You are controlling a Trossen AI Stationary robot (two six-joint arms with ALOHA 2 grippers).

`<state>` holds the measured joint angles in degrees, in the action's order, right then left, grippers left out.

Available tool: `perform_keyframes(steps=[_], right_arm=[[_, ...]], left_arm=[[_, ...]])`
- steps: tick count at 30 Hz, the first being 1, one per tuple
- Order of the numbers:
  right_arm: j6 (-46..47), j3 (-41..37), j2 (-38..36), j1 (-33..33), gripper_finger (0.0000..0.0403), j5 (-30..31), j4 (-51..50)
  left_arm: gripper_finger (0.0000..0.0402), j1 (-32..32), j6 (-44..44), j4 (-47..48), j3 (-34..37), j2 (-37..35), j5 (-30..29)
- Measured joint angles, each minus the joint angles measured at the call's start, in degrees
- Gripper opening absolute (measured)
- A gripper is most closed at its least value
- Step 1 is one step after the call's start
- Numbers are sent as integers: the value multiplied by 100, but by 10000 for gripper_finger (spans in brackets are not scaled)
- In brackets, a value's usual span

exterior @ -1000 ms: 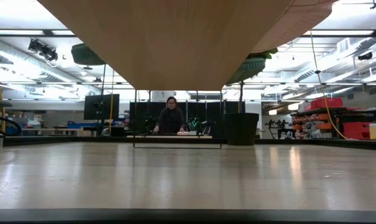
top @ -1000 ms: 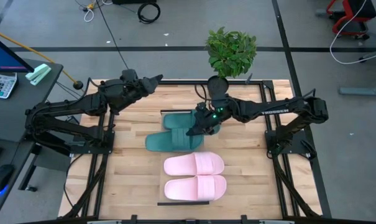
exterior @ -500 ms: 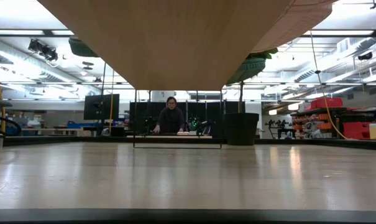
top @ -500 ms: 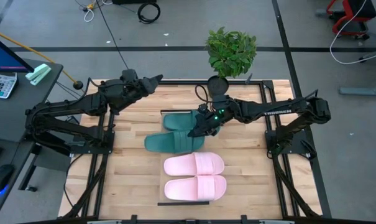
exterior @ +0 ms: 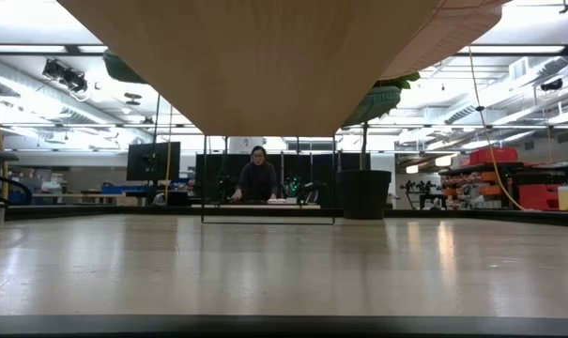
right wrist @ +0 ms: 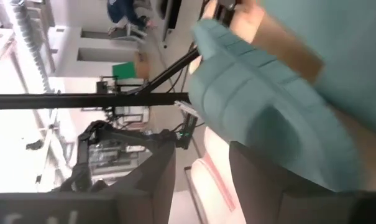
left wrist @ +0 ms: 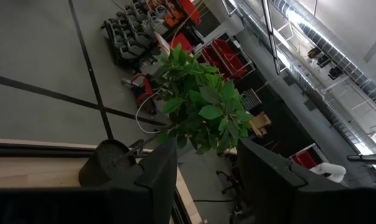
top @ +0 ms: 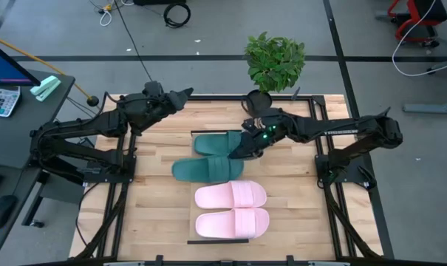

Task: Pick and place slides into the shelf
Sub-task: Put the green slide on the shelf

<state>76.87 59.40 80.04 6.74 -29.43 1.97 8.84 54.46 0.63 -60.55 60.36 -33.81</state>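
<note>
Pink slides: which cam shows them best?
High view: both pink slides lie whole, side by side on the shelf. Right wrist view catches only a pink sliver past a teal slide. Low view shows only a pink edge jutting past the shelf; left wrist view shows none.

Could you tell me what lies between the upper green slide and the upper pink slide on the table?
In the high view, the second green slide lies between the upper green slide and the upper pink slide, overlapping the first and shifted leftward.

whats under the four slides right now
The two teal slides and two pink slides lie on the long wooden shelf. The slides cover most of the board, so only its dark end edges show; the plank table surrounds it.
</note>
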Motion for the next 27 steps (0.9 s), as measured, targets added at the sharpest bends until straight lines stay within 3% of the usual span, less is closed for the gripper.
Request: perform_keyframes(steps=[5, 9, 14, 27], right_arm=[[-502, 0, -522, -36, 150, 203, -1125], [-1157, 0, -806, -233, 146, 1045, -2047], [-1658, 1, -821, -549, 146, 1943, -2150], [-1840, 3, -393, -857, 136, 2191, -2118]], left_arm=[[173, 0, -4, -1, 0, 1, -1], [174, 0, -50, 1, 0, 0, 0], [174, 0, -78, 1, 0, 0, -1], [172, 0, -69, 5, 0, 0, 71]])
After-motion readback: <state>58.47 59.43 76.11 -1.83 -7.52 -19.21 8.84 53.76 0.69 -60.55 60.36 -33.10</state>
